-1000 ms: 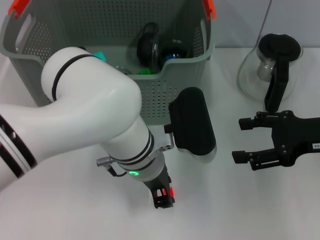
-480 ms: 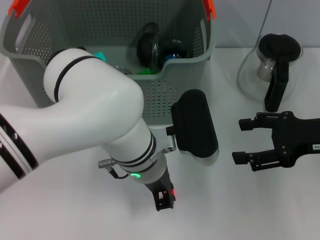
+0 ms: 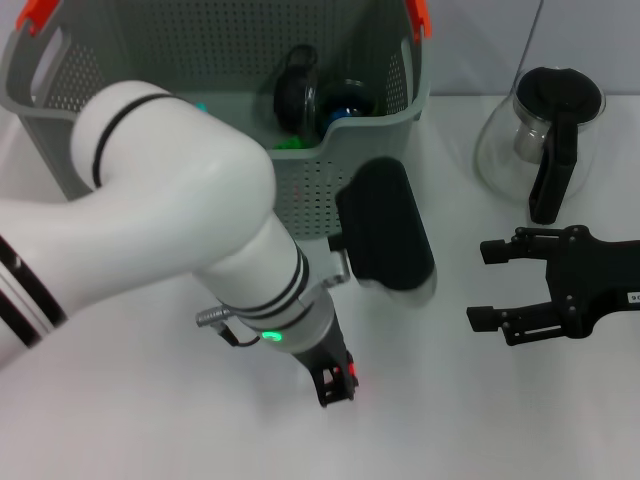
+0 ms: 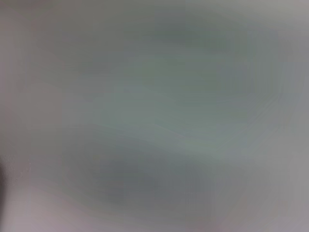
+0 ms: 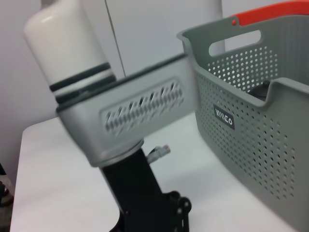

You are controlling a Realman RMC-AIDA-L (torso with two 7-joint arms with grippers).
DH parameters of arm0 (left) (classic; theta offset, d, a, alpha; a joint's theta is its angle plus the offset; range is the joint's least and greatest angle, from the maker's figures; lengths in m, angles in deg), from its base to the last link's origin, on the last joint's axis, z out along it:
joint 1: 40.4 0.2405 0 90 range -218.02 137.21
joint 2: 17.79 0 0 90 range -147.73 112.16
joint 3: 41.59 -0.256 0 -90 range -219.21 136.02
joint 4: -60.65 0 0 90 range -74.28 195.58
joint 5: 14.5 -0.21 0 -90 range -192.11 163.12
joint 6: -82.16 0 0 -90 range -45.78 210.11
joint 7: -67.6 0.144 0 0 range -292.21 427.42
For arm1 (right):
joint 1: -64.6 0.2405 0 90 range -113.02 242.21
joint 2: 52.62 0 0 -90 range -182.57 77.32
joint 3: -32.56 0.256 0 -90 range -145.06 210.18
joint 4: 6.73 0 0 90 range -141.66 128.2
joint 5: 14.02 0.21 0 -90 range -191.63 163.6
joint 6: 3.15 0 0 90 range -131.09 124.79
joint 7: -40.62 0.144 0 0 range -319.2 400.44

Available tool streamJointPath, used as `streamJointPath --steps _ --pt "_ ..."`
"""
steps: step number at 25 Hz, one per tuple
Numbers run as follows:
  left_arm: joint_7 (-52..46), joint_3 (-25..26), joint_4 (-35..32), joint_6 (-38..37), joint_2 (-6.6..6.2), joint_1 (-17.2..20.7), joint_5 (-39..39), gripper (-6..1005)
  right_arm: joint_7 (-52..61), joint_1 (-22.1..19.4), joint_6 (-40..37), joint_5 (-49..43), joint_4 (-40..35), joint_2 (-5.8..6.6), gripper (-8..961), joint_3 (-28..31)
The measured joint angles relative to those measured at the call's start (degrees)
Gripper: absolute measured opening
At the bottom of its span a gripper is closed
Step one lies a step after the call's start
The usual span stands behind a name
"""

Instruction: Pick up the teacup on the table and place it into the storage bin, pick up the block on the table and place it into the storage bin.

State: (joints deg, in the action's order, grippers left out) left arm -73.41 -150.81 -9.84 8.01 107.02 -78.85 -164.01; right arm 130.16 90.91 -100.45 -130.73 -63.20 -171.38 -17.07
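The grey perforated storage bin [image 3: 340, 190] stands at the back of the white table, and its black label [image 5: 224, 117] shows in the right wrist view. Dark round items [image 3: 300, 95] and green bits lie inside it. I cannot make out a teacup or a block on the table. My left gripper [image 3: 335, 384] points straight down at the table in front of the bin, with a small red spot at its tip. What is under it is hidden. My right gripper [image 3: 490, 283] hovers open and empty at the right.
A glass coffee pot [image 3: 545, 140] with a black lid and handle stands at the back right, just behind my right gripper. The bin has orange handle clips [image 3: 420, 15]. My bulky white left arm [image 3: 170, 220] covers the bin's front left. The left wrist view shows only grey blur.
My left arm's wrist has swung slightly, shifting the gripper tip a little right and up in the picture. The right arm has not moved.
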Motion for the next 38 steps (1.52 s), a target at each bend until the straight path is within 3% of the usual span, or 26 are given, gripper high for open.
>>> streamJointPath --steps 5,9,10,11,13,14,15,16,20,23,25,31,35,37,38 --pt "-0.9 5.8 -0.8 -0.9 -0.09 1.0 1.2 242 -0.2 -0.1 0.0 0.0 0.5 0.26 942 1.0" --pt "1.3 16.7 -3.8 -4.3 -0.28 4.0 7.6 258 -1.1 -0.8 0.0 -0.1 1.0 0.96 941 4.0" --pt "3.4 22.6 -5.2 -6.5 -0.35 5.5 11.2 262 -1.4 -1.0 0.0 -0.1 1.5 1.3 941 5.2" --pt "3.9 24.3 -5.5 -7.2 -0.36 5.8 12.5 266 -1.7 -1.1 -0.1 -0.1 2.1 1.66 941 6.5" --pt "7.6 36.0 -7.4 -12.5 -0.53 7.4 20.4 274 -2.0 -1.4 -0.4 -0.1 3.2 2.53 941 8.6" --pt "7.6 36.0 -7.4 -12.5 -0.53 7.4 20.4 278 -2.2 -1.6 -0.7 -0.2 3.8 2.98 941 9.7" --pt "9.8 46.3 -8.0 -17.2 -0.98 7.3 26.4 282 -2.5 -1.8 -0.9 -0.2 4.2 3.3 941 10.6" --pt "10.7 51.6 -8.1 -19.2 -1.52 6.8 29.3 286 -2.6 -2.0 -1.0 -0.2 4.4 3.48 941 11.2" --pt "12.3 63.8 -6.2 -20.6 -4.13 4.3 36.3 302 -3.1 -2.6 -1.1 -0.2 4.5 3.7 941 12.5" --pt "12.6 66.3 -1.1 -15.1 -6.44 1.6 37.4 314 -3.4 -2.4 -1.2 -0.2 4.7 3.69 941 12.6" --pt "13.4 65.9 2.5 -10.6 -7.04 0.2 36.5 322 -3.7 -1.9 -1.2 -0.2 5.0 3.51 942 12.3" --pt "16.8 65.4 6.8 -1.4 -6.66 -1.2 34.9 347 -4.5 -0.6 -2.0 -0.2 5.1 2.97 942 11.3" --pt "16.9 66.8 4.6 -2.9 -6.44 0.0 37.3 363 -4.8 -0.1 -3.4 -0.2 5.1 3.16 941 11.4" --pt "18.8 67.5 4.1 -9.1 -6.45 1.5 42.1 371 -5.0 0.0 -4.3 -0.2 5.1 3.26 941 11.4" --pt "20.8 67.5 4.3 -13.6 -6.38 2.4 44.8 440 -5.5 0.1 -4.9 -0.2 5.2 3.28 941 11.3"
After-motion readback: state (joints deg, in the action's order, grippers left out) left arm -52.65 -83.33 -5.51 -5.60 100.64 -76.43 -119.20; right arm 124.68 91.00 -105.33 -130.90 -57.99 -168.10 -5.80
